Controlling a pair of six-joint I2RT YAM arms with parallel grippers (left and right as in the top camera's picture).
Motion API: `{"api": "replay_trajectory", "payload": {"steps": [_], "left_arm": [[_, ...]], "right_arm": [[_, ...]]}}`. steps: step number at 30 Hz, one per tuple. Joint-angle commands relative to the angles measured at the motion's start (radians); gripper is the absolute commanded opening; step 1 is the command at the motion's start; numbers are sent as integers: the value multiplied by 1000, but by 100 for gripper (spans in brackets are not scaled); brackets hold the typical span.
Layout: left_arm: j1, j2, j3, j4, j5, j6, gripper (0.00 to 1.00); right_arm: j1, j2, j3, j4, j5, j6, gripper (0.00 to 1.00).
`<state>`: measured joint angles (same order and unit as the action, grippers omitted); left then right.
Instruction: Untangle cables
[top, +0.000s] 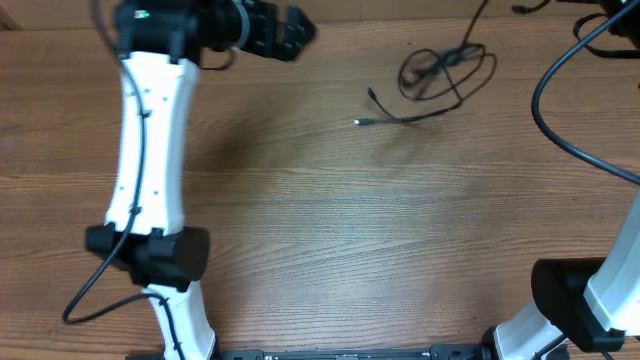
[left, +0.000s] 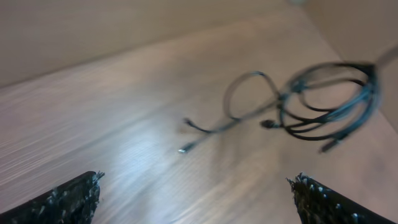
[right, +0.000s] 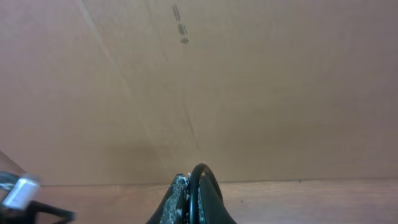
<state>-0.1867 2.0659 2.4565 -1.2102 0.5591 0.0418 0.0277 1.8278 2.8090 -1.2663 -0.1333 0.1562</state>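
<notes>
The cables (top: 445, 70) hang in a loose black coil over the back of the wooden table, right of centre, with two plug ends (top: 362, 121) trailing left. One thin strand (top: 478, 22) rises from the coil toward the top edge. In the left wrist view the coil (left: 323, 106) hangs ahead and to the right, blurred. My left gripper (top: 290, 30) (left: 196, 186) hangs open at the back left, well short of the coil, nothing between its fingers. My right gripper (right: 198, 177) is shut on a black cable loop (right: 202, 169) and faces a cardboard wall.
A thick black robot wire (top: 545, 110) curves across the back right of the table. The left arm (top: 150, 150) stretches from the front left to the back. The right arm's base (top: 575, 295) sits at the front right. A brown cardboard wall (right: 249, 81) stands behind the table.
</notes>
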Motion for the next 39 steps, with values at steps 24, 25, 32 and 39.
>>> {"api": "replay_trajectory", "payload": {"steps": [24,25,32,39], "left_arm": [[-328,317,17,89,48,190,100],[-322,321,17,89,32,191,100],[-262,323,18,109,27,191,100],[-217,376,18,195,149,190,99]], "right_arm": [[5,-51,8,2,-70,-5,4],[5,-62,8,2,-70,-8,4],[5,-143,8,1,-71,-29,4],[6,-177,8,0,-188,0,4]]}}
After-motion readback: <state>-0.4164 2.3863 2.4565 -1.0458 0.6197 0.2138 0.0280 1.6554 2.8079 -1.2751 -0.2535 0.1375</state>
